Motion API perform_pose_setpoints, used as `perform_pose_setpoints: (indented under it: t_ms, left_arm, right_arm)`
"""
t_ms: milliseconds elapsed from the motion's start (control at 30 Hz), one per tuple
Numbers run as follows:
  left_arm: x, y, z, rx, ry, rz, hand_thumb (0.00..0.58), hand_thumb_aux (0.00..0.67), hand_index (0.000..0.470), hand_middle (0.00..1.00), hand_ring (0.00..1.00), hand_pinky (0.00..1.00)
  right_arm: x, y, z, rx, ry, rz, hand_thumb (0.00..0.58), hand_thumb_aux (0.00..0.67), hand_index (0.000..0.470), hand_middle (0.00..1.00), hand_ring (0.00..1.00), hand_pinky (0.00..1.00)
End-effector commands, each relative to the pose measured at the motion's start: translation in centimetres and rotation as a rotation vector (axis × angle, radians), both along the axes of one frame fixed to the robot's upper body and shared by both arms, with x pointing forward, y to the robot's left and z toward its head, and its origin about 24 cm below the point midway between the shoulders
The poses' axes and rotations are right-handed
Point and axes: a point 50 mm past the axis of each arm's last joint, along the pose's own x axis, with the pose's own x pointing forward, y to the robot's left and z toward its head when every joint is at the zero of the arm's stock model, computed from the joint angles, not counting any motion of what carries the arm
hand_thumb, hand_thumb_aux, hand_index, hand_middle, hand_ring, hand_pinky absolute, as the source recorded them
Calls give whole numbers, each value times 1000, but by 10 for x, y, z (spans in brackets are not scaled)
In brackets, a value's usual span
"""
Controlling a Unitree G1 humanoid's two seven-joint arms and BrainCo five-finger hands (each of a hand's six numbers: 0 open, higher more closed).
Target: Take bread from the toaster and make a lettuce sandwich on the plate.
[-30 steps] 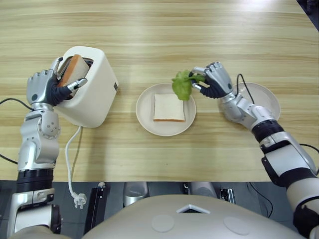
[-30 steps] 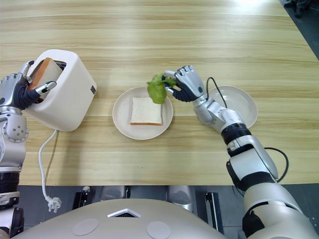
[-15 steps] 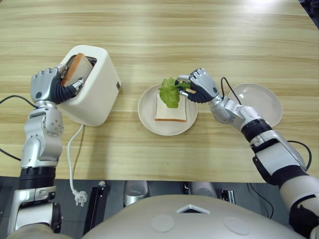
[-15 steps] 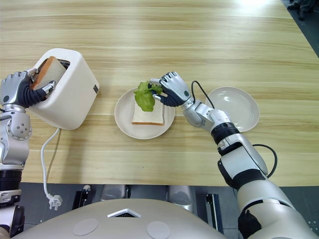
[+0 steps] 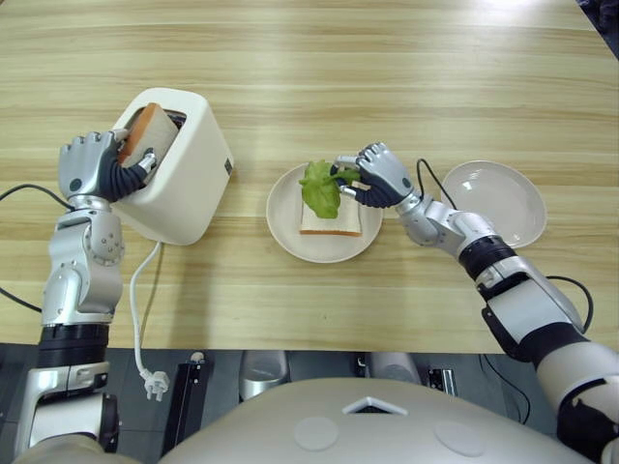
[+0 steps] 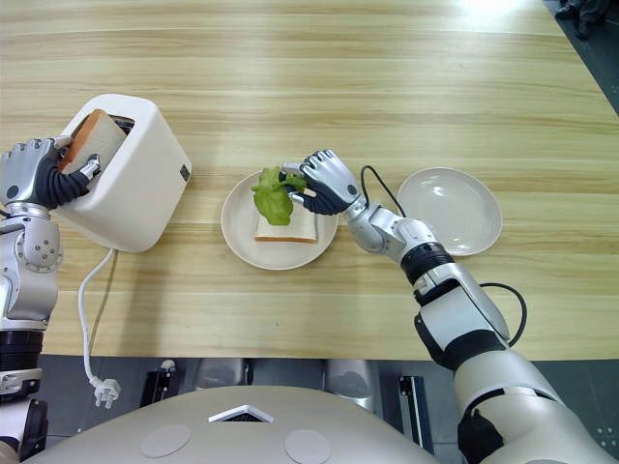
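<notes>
Cream toaster (image 5: 189, 188) at mid-left: what's happening there?
Left hand (image 5: 92, 166) is curled around the toast slice (image 5: 150, 135) standing in its slot.
And centre?
Right hand (image 5: 379, 177) pinches the lettuce (image 5: 319, 188) over the bread slice (image 5: 334, 224) on the plate (image 5: 324, 253). A second plate (image 5: 498, 208) lies to the right.

paired head views, overlapping tabletop (image 5: 387, 58)

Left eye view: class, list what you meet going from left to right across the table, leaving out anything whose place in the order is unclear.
left hand → toaster → lettuce → right hand → empty plate
</notes>
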Motion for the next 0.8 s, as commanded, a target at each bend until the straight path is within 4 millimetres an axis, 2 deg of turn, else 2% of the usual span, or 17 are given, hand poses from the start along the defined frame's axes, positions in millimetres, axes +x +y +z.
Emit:
perform_pose_setpoints:
  t_ms: [33,200,333,800]
  left_arm:
    - [0,-6,11,49,-32,-24,580,670,460,1000,1000,1000]
    - [-2,-6,35,118,-114,-10,580,670,460,1000,1000,1000]
    - [-3,-5,46,151,-150,-4,580,670,460,1000,1000,1000]
    - [-6,-3,43,142,-140,5,580,670,460,1000,1000,1000]
  right_arm:
    - [-3,2,-7,-23,36,15,580,670,460,1000,1000,1000]
    - [-3,2,-10,-26,52,11,580,670,460,1000,1000,1000]
    - [-4,3,-12,-30,65,9,580,670,460,1000,1000,1000]
    - [-7,0,-42,-197,275,-11,580,670,460,1000,1000,1000]
